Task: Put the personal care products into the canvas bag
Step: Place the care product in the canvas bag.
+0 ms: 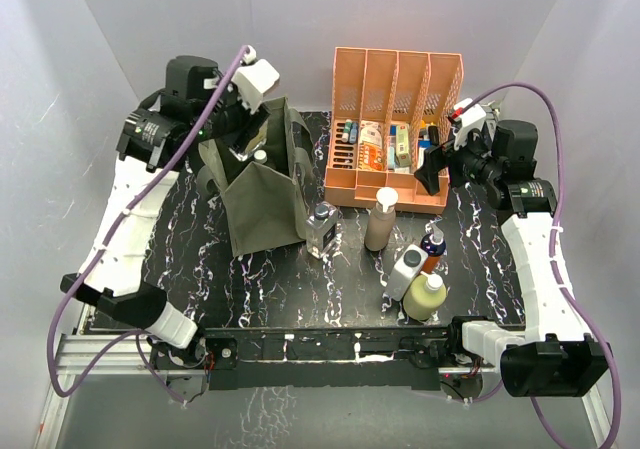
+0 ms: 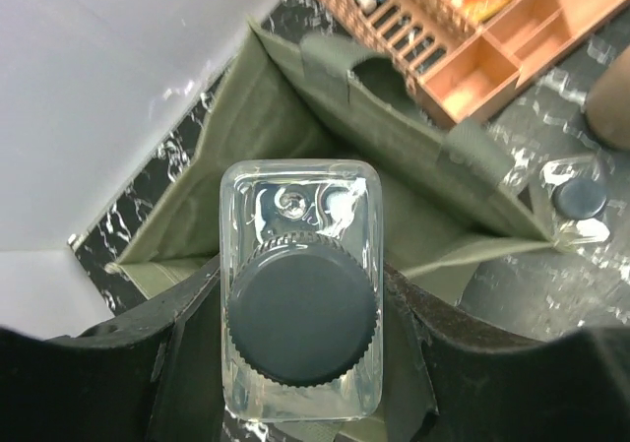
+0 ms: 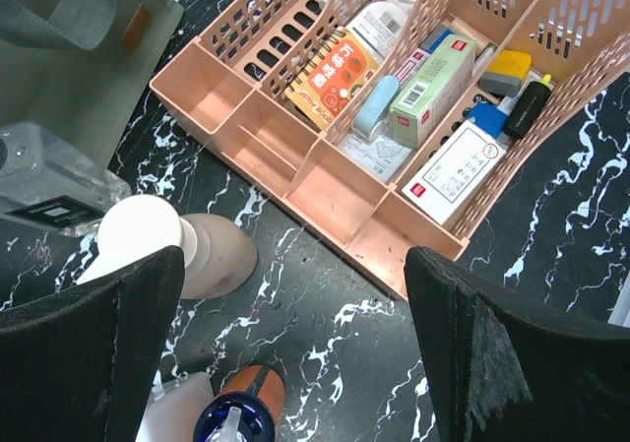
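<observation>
Clear glass dark-capped bottle (image 2: 300,294) | likely stiff, slick, breakable; hold flat sides | left fingers (image 2: 192,363) clamped on it over olive-green canvas bag (image 2: 285,107) | right fingers (image 3: 79,353) spread, empty

Both my arms wear white shells with black joint housings: left arm (image 1: 120,219) at the frame's left, right arm (image 1: 545,259) at its right. A purple cable (image 1: 528,86) loops along each. The wrist views show matte black fingers (image 3: 89,353), faintly scuffed.
</observation>
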You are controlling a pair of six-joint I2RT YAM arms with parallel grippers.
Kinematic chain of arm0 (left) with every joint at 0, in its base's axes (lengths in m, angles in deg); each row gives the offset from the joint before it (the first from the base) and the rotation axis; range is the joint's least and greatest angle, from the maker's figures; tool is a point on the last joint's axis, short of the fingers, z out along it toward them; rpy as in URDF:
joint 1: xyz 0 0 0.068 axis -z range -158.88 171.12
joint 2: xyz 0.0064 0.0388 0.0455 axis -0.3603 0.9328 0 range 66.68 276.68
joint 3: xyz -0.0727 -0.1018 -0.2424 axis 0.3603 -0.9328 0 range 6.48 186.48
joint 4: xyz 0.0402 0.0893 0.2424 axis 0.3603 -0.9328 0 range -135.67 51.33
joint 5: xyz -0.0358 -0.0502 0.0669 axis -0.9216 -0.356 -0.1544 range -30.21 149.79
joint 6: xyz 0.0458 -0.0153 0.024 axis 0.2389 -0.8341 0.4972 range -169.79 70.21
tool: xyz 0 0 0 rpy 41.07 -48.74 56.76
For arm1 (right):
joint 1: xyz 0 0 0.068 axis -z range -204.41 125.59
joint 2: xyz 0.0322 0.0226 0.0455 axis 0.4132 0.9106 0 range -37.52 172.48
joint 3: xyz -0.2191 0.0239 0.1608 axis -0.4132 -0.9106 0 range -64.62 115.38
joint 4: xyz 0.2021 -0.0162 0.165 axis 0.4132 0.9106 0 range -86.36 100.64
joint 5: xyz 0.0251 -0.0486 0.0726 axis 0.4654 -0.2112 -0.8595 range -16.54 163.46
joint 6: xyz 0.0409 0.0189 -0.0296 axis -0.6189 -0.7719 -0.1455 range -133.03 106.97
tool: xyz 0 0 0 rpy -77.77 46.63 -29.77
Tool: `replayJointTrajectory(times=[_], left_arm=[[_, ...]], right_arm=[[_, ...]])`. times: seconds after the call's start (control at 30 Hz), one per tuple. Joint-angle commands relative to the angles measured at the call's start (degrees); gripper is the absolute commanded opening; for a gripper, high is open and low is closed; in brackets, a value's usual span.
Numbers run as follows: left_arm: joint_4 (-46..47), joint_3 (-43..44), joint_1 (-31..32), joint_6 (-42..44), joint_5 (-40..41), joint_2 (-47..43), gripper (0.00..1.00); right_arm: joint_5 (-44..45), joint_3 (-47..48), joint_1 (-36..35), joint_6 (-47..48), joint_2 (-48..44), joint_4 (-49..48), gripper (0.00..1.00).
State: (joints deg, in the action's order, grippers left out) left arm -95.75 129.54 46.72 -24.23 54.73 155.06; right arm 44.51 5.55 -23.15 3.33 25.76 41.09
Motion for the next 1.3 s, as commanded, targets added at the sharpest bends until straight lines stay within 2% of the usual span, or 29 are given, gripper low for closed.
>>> replayJointTrajectory(times=[0.0, 0.17, 0.43, 0.73, 0.87, 1.03, 1.27], left_arm=[[10.3, -6.1, 0.0, 5.3, 5.1, -6.7, 0.0], [12.5, -10.3, -0.1, 2.8, 10.0, -7.1, 0.0], [20.7, -19.2, -1.1, -7.3, 18.7, -7.5, 0.0], [30.5, -29.3, -5.7, -16.4, 19.5, -7.7, 0.0], [32.7, -32.0, -5.9, -19.3, 18.2, -7.9, 0.0], [39.0, -38.3, -5.9, -20.9, 20.7, -8.6, 0.0], [41.3, -38.2, -5.8, -22.6, 20.5, -6.1, 0.0]], right_arm=[[-1.2, -0.7, 0.1, -0.5, -2.2, -3.3, 0.99], [-1.7, -1.0, 0.1, -0.6, -2.2, -3.6, 0.99], [-2.1, -1.2, 0.1, -0.8, -2.2, -3.9, 0.99], [-2.4, -1.3, 0.1, -0.9, -2.9, -4.0, 0.99], [-2.3, -1.5, 0.1, -0.9, -3.1, -4.0, 0.99], [-2.4, -1.6, 0.1, -0.9, -3.1, -4.2, 0.99], [-2.8, -1.7, 0.1, -1.1, -2.8, -4.3, 0.99]])
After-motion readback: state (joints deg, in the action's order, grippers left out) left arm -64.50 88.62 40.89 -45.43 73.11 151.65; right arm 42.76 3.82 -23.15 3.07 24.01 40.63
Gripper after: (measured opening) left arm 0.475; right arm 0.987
